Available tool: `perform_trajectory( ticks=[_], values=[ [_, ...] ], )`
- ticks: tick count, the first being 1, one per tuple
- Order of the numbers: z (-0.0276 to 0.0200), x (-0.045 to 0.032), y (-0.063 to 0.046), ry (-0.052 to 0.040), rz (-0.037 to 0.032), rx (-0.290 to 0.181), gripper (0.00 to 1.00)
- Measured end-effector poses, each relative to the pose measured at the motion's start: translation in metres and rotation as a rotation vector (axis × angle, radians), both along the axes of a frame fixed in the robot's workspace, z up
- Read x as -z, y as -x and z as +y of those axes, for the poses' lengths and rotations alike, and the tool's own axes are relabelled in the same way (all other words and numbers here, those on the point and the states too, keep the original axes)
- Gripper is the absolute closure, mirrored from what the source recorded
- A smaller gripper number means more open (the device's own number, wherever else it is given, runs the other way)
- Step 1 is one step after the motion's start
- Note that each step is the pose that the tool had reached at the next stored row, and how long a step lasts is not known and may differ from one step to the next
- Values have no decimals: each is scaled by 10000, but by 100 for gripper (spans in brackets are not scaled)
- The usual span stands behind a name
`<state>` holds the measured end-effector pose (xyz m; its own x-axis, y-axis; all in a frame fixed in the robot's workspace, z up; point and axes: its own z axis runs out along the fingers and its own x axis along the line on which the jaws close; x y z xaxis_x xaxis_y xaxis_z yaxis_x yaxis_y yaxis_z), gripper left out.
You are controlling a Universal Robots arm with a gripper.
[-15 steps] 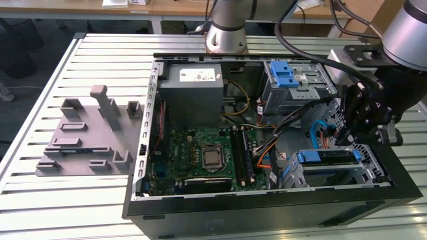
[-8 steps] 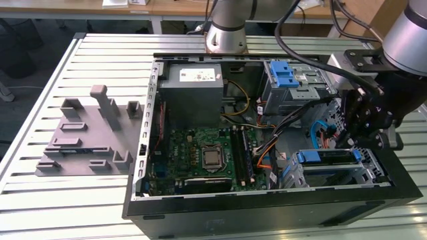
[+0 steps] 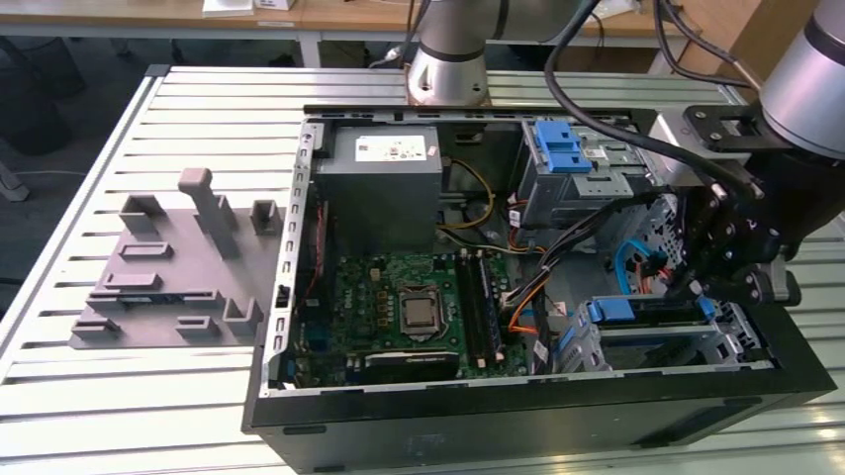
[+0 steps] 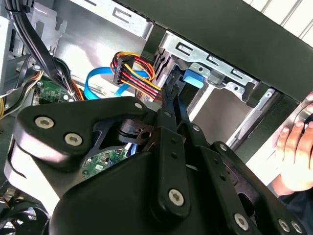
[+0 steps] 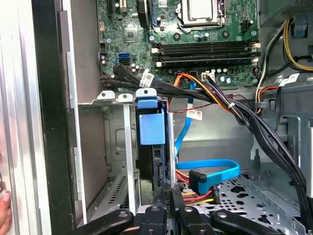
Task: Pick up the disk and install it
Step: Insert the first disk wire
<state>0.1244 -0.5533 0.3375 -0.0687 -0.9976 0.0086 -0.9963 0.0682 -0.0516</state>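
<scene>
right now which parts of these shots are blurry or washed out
In the second wrist view the gripper body looms soft and dark up close. In the first wrist view the pale metal table glares. In the exterior view the arm blurs at the edge.

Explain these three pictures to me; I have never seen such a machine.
The exterior view shows a robot arm reaching into an open computer case that lies on a slatted metal table. A grey plastic fixture sits beside the case. The other two pictures come from cameras riding near the arm's wrist. Its black pincer is down at the drive bay, where the disk with blue rails stands slotted in the cage. A person's hand is at the table.
</scene>
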Motion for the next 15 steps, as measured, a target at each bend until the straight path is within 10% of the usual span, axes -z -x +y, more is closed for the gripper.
perform_trajectory(
  ticks=[15],
  values=[
    [-21,30,9,-66,-1,-123,84]
  ],
)
